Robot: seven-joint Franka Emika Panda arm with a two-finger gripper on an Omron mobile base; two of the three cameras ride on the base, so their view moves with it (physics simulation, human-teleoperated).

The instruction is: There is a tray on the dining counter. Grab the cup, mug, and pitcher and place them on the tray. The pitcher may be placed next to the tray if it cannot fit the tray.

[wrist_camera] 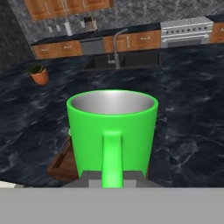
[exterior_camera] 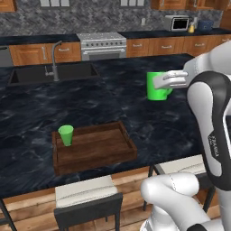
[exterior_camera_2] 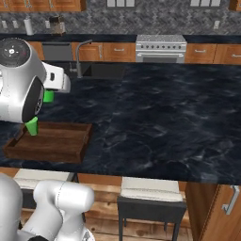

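- I have the two-finger gripper clamped on the bright green cylindrical mug with the loop handle; in the hand view the handle runs straight down between the finger tips, so the grip seems to be on the handle itself, which keeps the mug upright with its pale inside facing up.
- In the left base view the mug hangs in the air above the black stone-look dining counter with white veining, clear of the surface. I judge this is the carry stage: lifted high enough not to drag across the top.
- The shallow dark brown wooden tray with low rims lies near the front edge of the counter, to the left of the mug and nearer to me.
- The small green handleless cup already stands upright in the far-left corner of the tray, which leaves most of the tray floor bare for the mug.
- In the hand view a corner of the tray peeks out below and behind the mug, so I reckon the hand is heading toward it.
- The built-in sink and faucet sit at the far left, well apart from the mug.
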